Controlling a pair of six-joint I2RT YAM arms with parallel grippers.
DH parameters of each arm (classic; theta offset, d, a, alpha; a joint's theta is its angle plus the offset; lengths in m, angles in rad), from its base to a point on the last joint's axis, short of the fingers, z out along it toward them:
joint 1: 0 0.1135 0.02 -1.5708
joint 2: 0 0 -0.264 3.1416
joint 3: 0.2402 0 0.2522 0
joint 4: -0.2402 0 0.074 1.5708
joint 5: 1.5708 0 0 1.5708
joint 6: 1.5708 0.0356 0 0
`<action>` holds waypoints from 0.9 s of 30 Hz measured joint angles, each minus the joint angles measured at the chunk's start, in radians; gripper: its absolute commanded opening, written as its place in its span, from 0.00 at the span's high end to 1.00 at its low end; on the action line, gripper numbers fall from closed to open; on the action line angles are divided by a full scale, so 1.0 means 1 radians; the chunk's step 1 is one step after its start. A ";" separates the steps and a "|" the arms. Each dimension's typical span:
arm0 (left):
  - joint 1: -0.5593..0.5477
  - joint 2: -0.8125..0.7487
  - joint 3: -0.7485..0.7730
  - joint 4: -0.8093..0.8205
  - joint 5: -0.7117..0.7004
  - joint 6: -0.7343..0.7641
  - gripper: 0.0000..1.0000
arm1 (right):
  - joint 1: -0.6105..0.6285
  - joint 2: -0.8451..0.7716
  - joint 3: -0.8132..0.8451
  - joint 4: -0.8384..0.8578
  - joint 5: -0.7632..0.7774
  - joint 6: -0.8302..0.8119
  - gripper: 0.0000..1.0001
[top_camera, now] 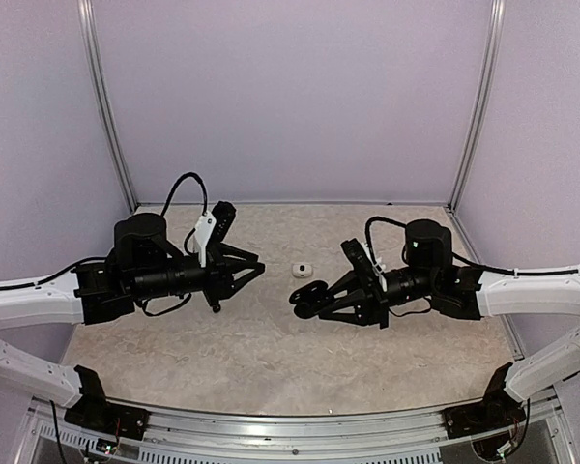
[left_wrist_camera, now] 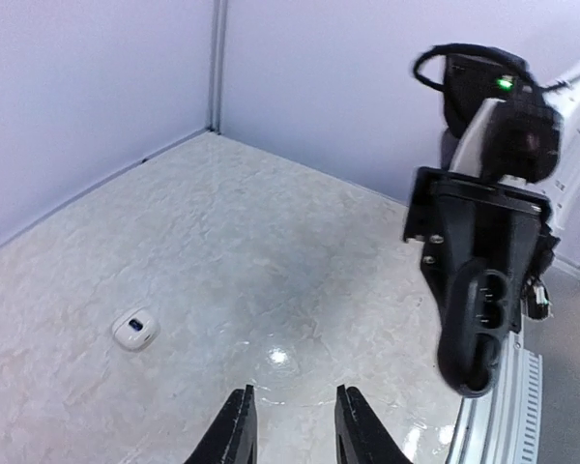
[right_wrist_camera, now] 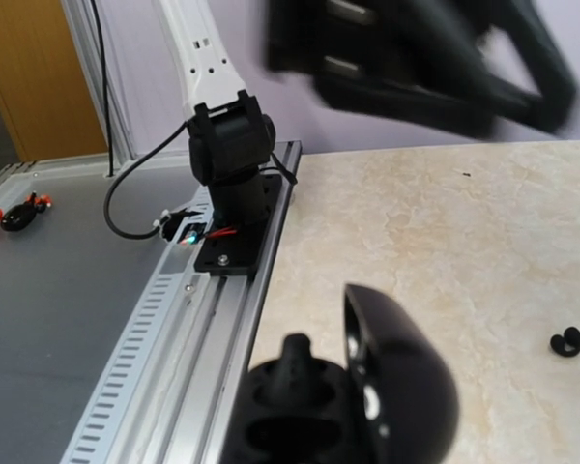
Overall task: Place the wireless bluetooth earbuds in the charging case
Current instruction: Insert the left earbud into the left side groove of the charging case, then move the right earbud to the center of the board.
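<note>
The black charging case (right_wrist_camera: 396, 391) is open, its lid raised, and my right gripper (top_camera: 314, 295) is shut on it above the table's middle. One glossy black earbud (right_wrist_camera: 295, 360) sticks up out of a well in the case. The other earbud (right_wrist_camera: 565, 341) lies loose on the table to the left. My left gripper (left_wrist_camera: 295, 420) is open, nothing between its fingers (left_wrist_camera: 237, 430), and hovers just left of the case (left_wrist_camera: 478, 319). In the top view the left gripper (top_camera: 257, 268) points at the case (top_camera: 305, 293) across a short gap.
A small white pebble-shaped case (top_camera: 301, 269) lies on the marble tabletop between the grippers, a little farther back; the same white case (left_wrist_camera: 135, 330) sits left of my fingers in the left wrist view. The slotted aluminium rail (right_wrist_camera: 188, 319) runs along the table's near edge, with the left arm's base (right_wrist_camera: 227, 184) on it.
</note>
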 measured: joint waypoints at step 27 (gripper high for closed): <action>0.269 0.334 -0.114 -0.196 -0.246 -0.522 0.74 | 0.000 0.028 -0.002 0.029 0.027 0.035 1.00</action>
